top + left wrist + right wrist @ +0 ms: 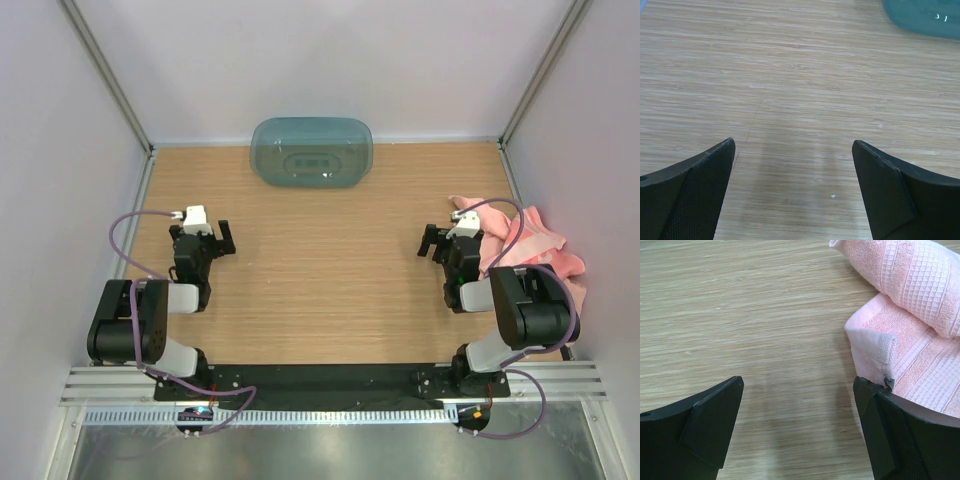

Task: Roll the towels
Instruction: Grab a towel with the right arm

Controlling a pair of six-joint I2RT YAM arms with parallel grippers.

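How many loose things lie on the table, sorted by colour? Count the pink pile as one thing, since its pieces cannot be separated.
Teal: 1, the container
Pink: 1, the towel pile
Total: 2

From my end I see light wood-grain tabletop (320, 290). teal see-through plastic tub (311, 152) sits at far edge, roughly middle. pink towels (540, 245) heaped by right edge, waffle-weave one lying partly over ribbed one, white tag showing.

Left arm (140, 315) folded low, right arm (520, 305) likewise, both jaws spread wide
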